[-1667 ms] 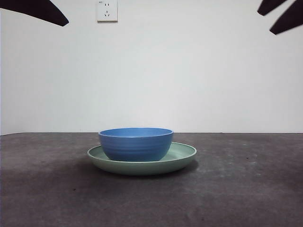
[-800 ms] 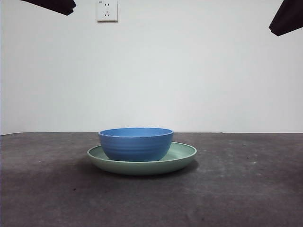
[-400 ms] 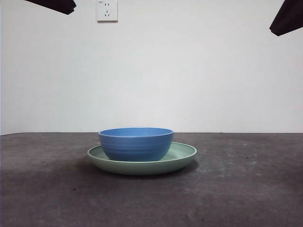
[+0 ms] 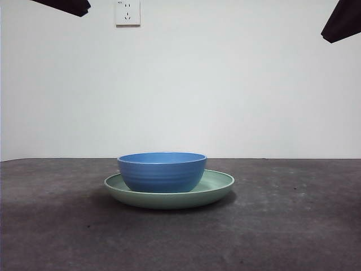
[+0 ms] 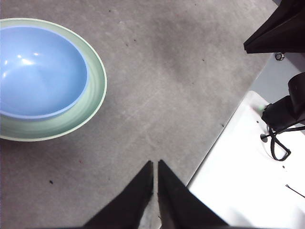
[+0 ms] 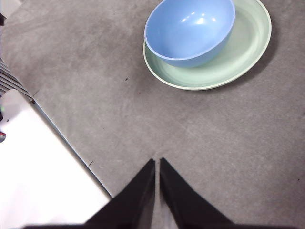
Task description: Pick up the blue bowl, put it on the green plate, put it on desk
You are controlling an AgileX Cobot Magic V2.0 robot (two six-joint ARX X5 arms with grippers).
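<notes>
Left wrist view: left claw (image 5: 155, 164) has its jaws together, empty, high over bare desk (image 5: 157, 81). Bowl (image 5: 40, 71) sits inside plate (image 5: 95, 95), well clear of the tips, off toward one side. White base (image 5: 243, 176) of the rig lies beside the desk edge, close to the claw.

Right wrist view: right claw (image 6: 157, 162) also has jaws together, empty, over bare desk (image 6: 95, 86). Bowl (image 6: 189, 31) on plate (image 6: 248, 47) sits well ahead of the tips.

Front view: bowl (image 4: 162, 171) upright on plate (image 4: 217, 185), off-centre toward one rim, plate flat on desk (image 4: 293, 226). Versus 2 s ago: both claws have closed, now only dark tips at the top corners. Bowl and plate unmoved. Wall socket (image 4: 127, 12) up high.
</notes>
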